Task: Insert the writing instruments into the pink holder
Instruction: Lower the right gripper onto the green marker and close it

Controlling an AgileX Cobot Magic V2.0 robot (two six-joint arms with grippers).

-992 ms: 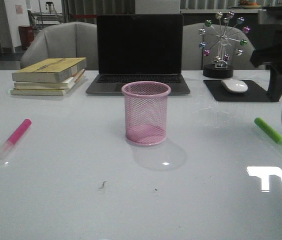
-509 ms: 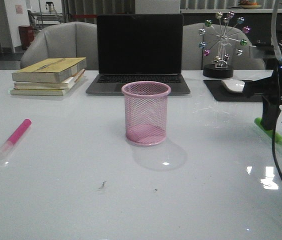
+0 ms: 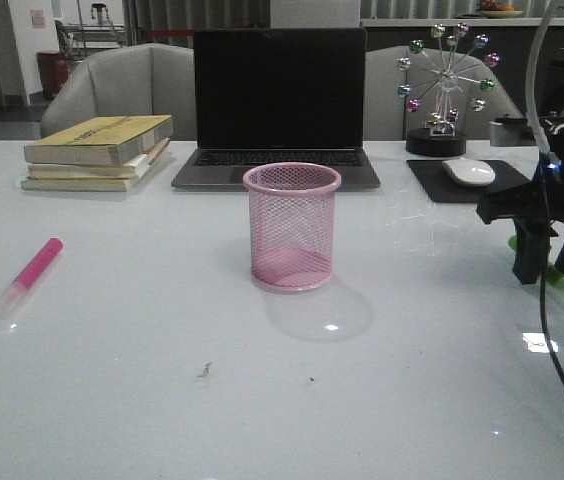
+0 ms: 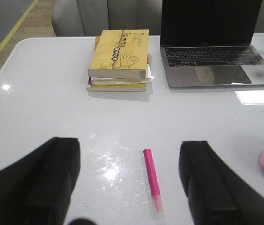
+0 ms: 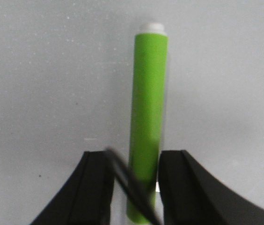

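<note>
Green highlighter [image 5: 147, 122] flat on table [image 3: 142, 380], between narrowly parted fingers of down-pointing right gripper [image 3: 549, 268].

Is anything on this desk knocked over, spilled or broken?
Nothing stands out. The pink holder stands upright and empty, the pink marker lies flat, and the right claw straddles the green marker.

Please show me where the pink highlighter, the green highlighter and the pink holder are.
pink highlighter [image 3: 30, 272], front view, middle of its body.
green highlighter [image 5: 147, 117], right wrist view, middle of its barrel.
pink holder [image 3: 292, 235], front view, mesh wall.
</note>
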